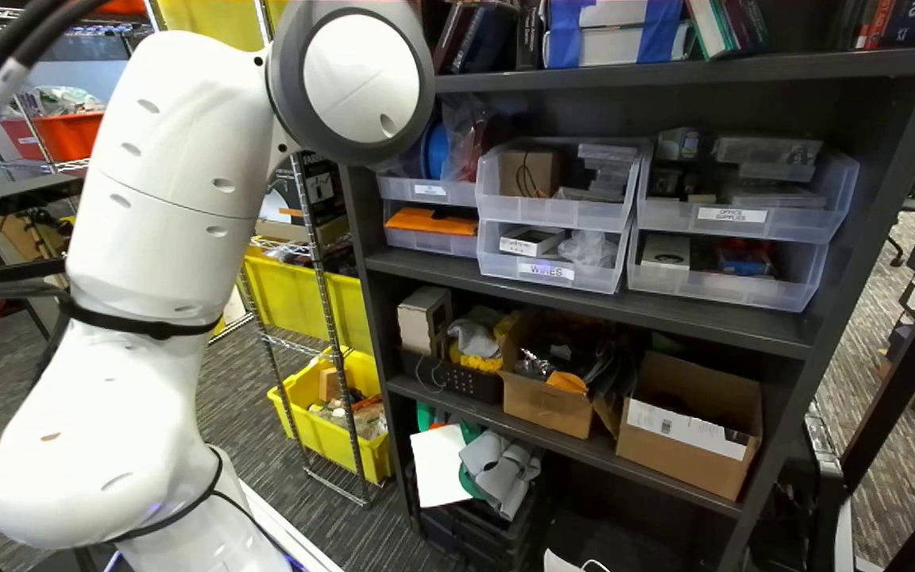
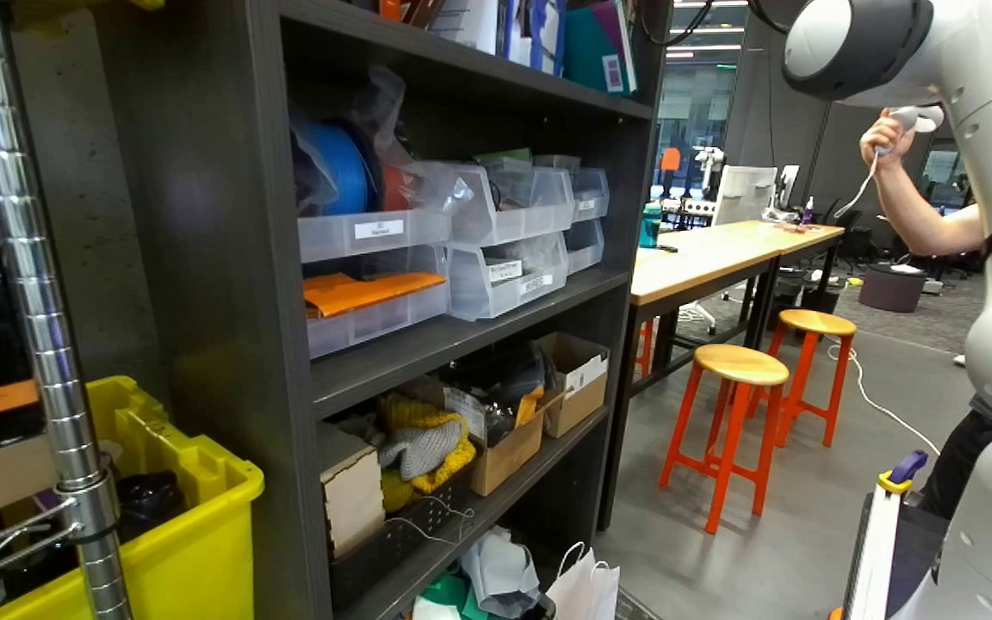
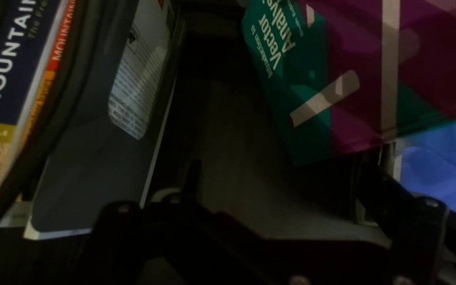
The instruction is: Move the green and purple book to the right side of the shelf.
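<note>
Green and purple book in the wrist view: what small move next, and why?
Probably ease the end effector toward the green and purple book until it straddles the edge: the end effector stands open, and the tilted book, right of centre, looks ungripped.

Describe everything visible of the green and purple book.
The green and purple book is titled Introduction to Vector Analysis: teal, paper-looking cover with magenta panels, pale bars and white lettering; a white barcode-like label on its other face. Pages appear to face out; spine hidden. It stands on the highest visible shelf board, leaning toward the blue-banded bundle, cropped in every view. Whether it touches that or the open end effector is unclear.
</note>
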